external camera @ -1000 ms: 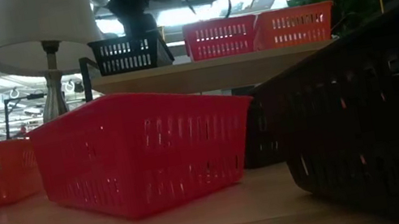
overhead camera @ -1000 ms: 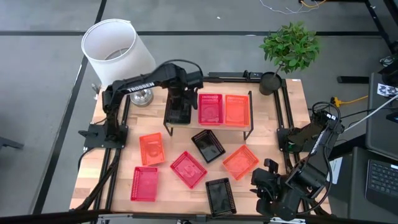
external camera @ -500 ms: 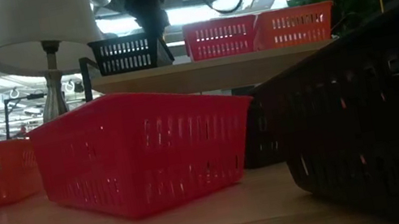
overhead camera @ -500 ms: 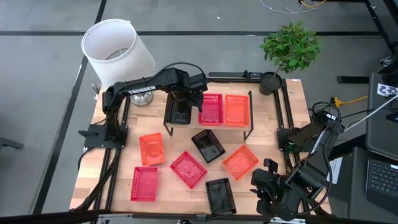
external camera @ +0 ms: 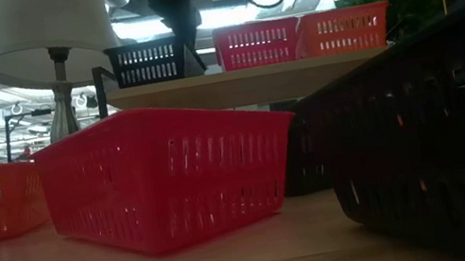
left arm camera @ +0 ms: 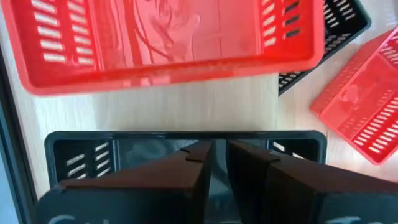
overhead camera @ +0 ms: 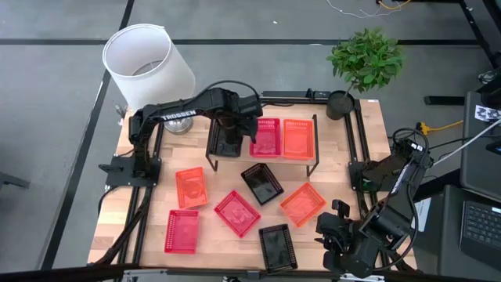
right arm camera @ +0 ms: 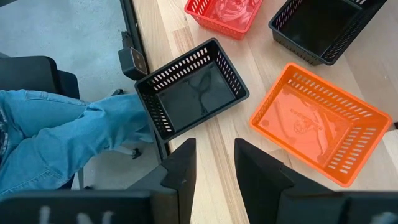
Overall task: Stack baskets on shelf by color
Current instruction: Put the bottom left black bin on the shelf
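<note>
On the shelf (external camera: 234, 82) a black basket (overhead camera: 225, 142), a red basket (overhead camera: 264, 137) and an orange basket (overhead camera: 298, 139) stand side by side on their bottoms. My left gripper (overhead camera: 229, 129) points down over the black basket (left arm camera: 87, 155), near the end beside the red basket (left arm camera: 161, 37). Its fingers stand a narrow gap apart with nothing between them. Several more baskets lie on the table: orange (overhead camera: 190, 187), red (overhead camera: 181, 231), red (overhead camera: 236, 212), black (overhead camera: 261, 182), orange (overhead camera: 302, 204), black (overhead camera: 278, 246). My right gripper (right arm camera: 214, 168) waits open above the near right corner.
A white lamp (overhead camera: 149, 59) stands at the far left corner and a potted plant (overhead camera: 364, 59) at the far right. A person's leg in jeans (right arm camera: 56, 137) is beside the table's near edge. Black frame rails (overhead camera: 360, 149) run along both sides.
My left gripper has gone a little toward the table's right edge, along the black basket toward the red one, and has tipped slightly. The black basket has shifted slightly toward the red one on the shelf.
</note>
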You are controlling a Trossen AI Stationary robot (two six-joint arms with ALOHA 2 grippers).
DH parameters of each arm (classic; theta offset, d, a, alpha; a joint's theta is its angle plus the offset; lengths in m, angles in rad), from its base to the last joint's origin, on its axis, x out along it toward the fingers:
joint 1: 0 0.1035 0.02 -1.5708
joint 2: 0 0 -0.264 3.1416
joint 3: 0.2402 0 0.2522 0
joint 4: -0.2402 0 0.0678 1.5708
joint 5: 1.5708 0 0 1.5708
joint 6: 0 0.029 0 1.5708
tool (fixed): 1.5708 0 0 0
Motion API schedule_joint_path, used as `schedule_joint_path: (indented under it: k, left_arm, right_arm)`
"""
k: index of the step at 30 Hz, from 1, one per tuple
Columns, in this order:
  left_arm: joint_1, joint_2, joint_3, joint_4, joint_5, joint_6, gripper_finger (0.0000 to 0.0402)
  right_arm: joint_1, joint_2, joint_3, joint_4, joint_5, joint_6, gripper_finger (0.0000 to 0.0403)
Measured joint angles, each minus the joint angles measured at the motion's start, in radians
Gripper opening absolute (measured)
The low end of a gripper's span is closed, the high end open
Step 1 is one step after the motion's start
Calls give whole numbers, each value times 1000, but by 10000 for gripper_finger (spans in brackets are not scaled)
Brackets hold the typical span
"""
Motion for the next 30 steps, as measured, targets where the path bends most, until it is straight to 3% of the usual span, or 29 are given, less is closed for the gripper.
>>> schedule_joint_path:
  k: [10, 16, 30]
  left_arm:
    - [-2, 0, 0, 18, -41, -8, 39]
    - [-4, -1, 11, -144, -50, -40, 39]
    - [-47, 1, -40, -21, -21, -43, 39]
  right_arm:
    - [0, 0, 0, 1, 0, 0, 108]
    - [0, 0, 0, 2, 0, 0, 108]
    - [0, -1, 0, 2, 0, 0, 108]
